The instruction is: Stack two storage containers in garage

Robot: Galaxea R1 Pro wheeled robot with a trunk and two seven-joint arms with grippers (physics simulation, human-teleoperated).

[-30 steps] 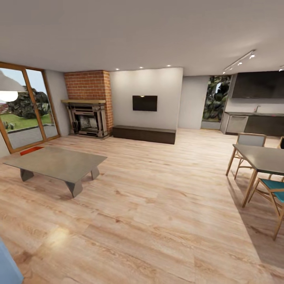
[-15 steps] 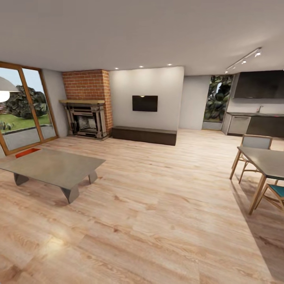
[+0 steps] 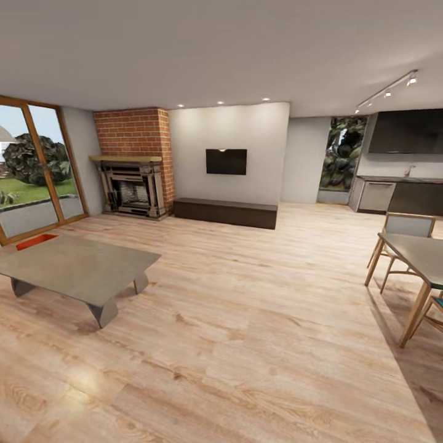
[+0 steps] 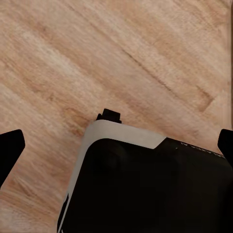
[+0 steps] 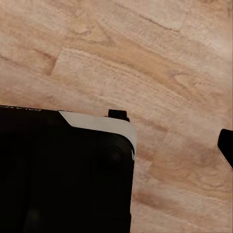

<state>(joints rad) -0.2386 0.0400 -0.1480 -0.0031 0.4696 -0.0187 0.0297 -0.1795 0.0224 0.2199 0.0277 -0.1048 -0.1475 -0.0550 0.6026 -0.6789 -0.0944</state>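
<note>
Across the living room floor (image 3: 246, 332), beyond the far edge of the low grey desk (image 3: 74, 267) and near the glass door (image 3: 31, 178), a small red-orange piece (image 3: 35, 241) was showing; I judged it to be one storage container, mostly hidden behind the desk. I could not see the second container.

The risk from here, as I judged it, was in the approach. The desk stood between me and the container, so a straight drive could bring my base against the desk's corner or leg. The dining table (image 3: 415, 252) and its chair (image 3: 406, 231) stood at my right side, well apart, and mattered less. Reaching over the desk could also fail, because the container sat low on the floor behind it.

Both arms hung down with the wrist cameras looking at the wood planks and at my own dark base (image 4: 150, 189). My left end effector (image 4: 116, 150) had its fingers spread wide and was grasping nothing. Of my right end effector only one dark fingertip (image 5: 226, 145) was visible, so I cannot tell its state.
</note>
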